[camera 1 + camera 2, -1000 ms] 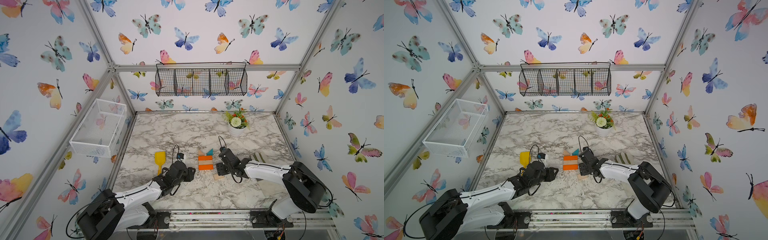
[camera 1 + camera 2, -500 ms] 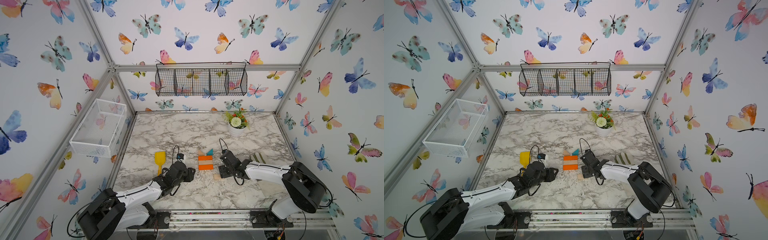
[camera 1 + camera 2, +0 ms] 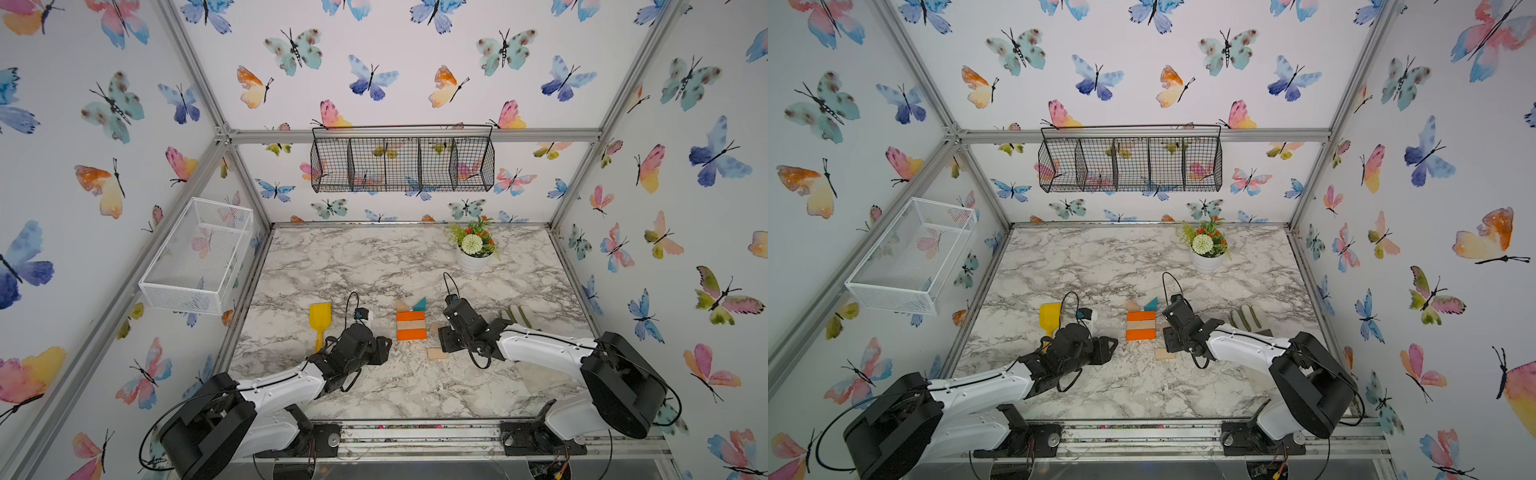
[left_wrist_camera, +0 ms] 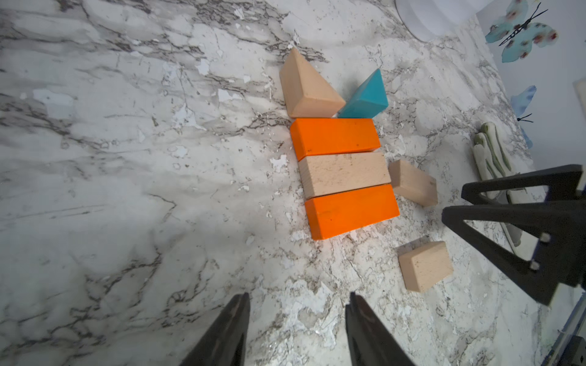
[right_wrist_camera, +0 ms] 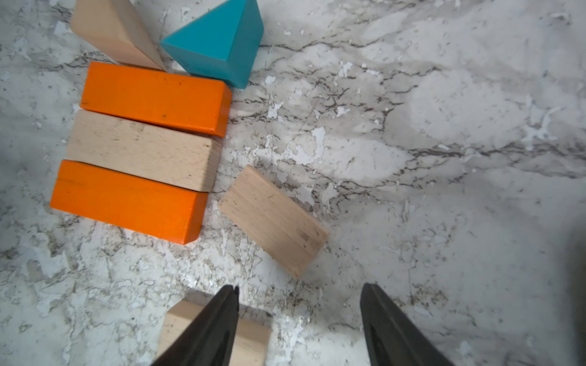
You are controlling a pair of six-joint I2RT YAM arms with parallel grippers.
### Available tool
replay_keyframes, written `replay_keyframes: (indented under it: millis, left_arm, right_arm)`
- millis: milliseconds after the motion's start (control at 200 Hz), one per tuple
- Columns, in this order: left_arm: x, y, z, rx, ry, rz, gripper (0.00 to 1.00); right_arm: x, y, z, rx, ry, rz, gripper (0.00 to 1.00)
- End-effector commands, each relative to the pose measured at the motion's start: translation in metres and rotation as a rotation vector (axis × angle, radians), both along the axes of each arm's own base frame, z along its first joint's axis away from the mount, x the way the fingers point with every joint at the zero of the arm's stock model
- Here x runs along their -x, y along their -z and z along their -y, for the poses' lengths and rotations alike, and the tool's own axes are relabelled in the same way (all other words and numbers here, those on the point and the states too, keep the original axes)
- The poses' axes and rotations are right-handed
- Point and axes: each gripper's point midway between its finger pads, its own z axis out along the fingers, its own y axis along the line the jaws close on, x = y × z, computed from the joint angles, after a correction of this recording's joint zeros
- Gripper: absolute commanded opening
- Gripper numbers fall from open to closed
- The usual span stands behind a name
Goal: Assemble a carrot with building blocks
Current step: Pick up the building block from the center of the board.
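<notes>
in both top views i see the carrot [image 3: 411, 325] lying flat on the marble table [image 3: 374, 266], just below the middle of the frame. the left gripper [image 3: 384, 350] sits to its lower left and the right gripper [image 3: 444, 340] to its right, neither touching it. a yellow shovel [image 3: 319, 320] lies further left, well apart from the blocks. a white flower pot [image 3: 471, 262] stands toward the upper right of the table.

from the left wrist i get the build in detail. a tan triangle [image 4: 306, 88] and a teal triangle [image 4: 364, 98] sit side by side against the long side of the 1st orange bar [image 4: 334, 136]. then come the tan bar [image 4: 344, 174] and the 2nd orange bar [image 4: 352, 210], the 3 bars packed long side to long side. 2 small pieces are not placed yet: the tilted small block [image 4: 412, 182] lies just beside the end of the tan bar, and the loose small block [image 4: 425, 266] lies a little off the 2nd orange bar's end, near the right gripper's fingers [image 4: 507, 217]. my left jaws stand apart with only bare marble between them.

from the right wrist, those jaws are also spread and hold nothing. one finger [image 5: 215, 326] covers part of the loose small block. the tilted small block lies just ahead of the fingertips, at an angle to the bars.
</notes>
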Motion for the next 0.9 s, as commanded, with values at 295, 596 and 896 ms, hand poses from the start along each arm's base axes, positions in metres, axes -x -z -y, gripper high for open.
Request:
replay_keyframes:
  millis: [295,596,896]
  left_arm:
    - [0.005,0.003,-0.003,0.012,0.008,-0.003,0.54]
    - [0.005,-0.002,-0.008,0.011,-0.003,0.010,0.54]
    - [0.005,0.000,-0.006,0.004,0.004,0.000,0.54]
  right_arm:
    - [-0.027,0.001,-0.027,0.077,-0.176,0.081,0.72]
    - [-0.030,-0.008,-0.030,-0.013,-0.250,0.087,0.68]
    - [-0.028,0.023,-0.022,0.038,-0.196,-0.025,0.68]
